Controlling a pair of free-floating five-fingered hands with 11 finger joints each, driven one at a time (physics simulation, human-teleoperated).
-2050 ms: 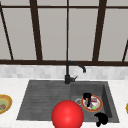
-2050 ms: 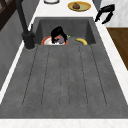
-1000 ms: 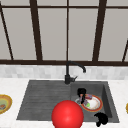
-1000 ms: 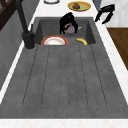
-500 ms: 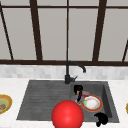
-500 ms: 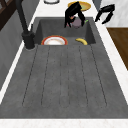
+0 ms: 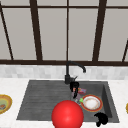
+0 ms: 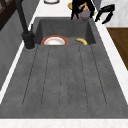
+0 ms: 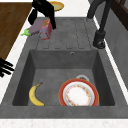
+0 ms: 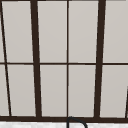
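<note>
Left hand (image 9: 42, 10) lifts a small box above the sink (image 9: 27, 75)

The box (image 9: 46, 28) is red with a pale printed face — it hangs tilted in the air over the draining board, with a purple eggplant (image 9: 35, 27) pressed against it; the fingers (image 9: 53, 22) curl down round both. Below in the basin lie a red-rimmed plate (image 9: 78, 96) and a banana (image 9: 35, 95), apart from each other. The right hand (image 7: 101, 118) hovers by the sink's front right corner, fingers loosely spread and holding nothing.
</note>
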